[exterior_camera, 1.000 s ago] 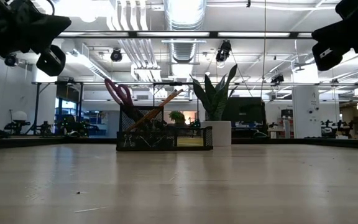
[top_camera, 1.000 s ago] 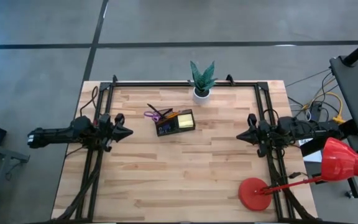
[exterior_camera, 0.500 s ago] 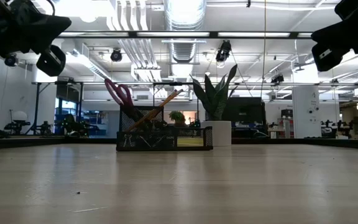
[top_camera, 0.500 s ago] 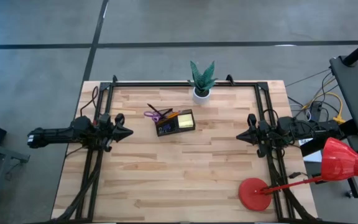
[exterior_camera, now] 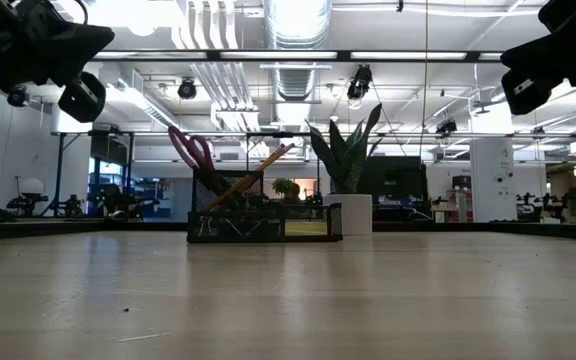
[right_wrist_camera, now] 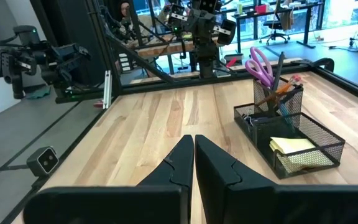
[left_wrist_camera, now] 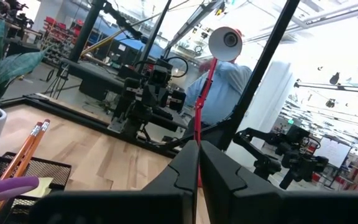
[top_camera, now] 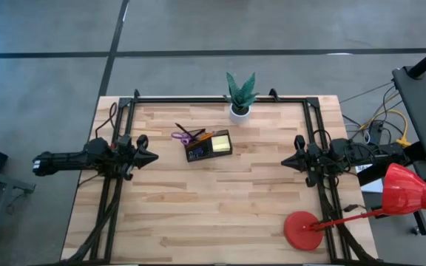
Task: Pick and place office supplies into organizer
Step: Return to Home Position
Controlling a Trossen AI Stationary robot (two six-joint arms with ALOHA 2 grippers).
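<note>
- In the high view the small black mesh organizer (top_camera: 207, 146) sits in the upper middle of the frame on the pale wooden table (top_camera: 220, 207). Its long side runs roughly left to right, slightly tilted.
- Purple-handled scissors (top_camera: 182, 135), orange pencils (left_wrist_camera: 25, 151) and a thin black pen (right_wrist_camera: 280, 65) stand in its left end. The square yellow sticky-note pad (top_camera: 220, 140) lies in its right compartment.
- No loose supplies show on the table, so the filling looks done.
- The left gripper (top_camera: 154, 157) hovers at centre-left, pointing right. The organizer lies to its upper right, nearer this arm than the other.
- Its fingers (left_wrist_camera: 182, 171) are pressed together and hold nothing.
- The right gripper (top_camera: 284, 163) hovers at centre-right, pointing left, well apart from the organizer. Its fingers (right_wrist_camera: 179, 158) meet tip to tip, empty.
- Both arms look parked, and bare wood lies between them.
- A white pot with a green plant (top_camera: 239, 111) stands near the organizer's right end, at the table's upper edge.
- A red desk lamp (top_camera: 300, 230) occupies the lower right, and a person in a light blue shirt (left_wrist_camera: 235, 93) stands beyond the table.
</note>
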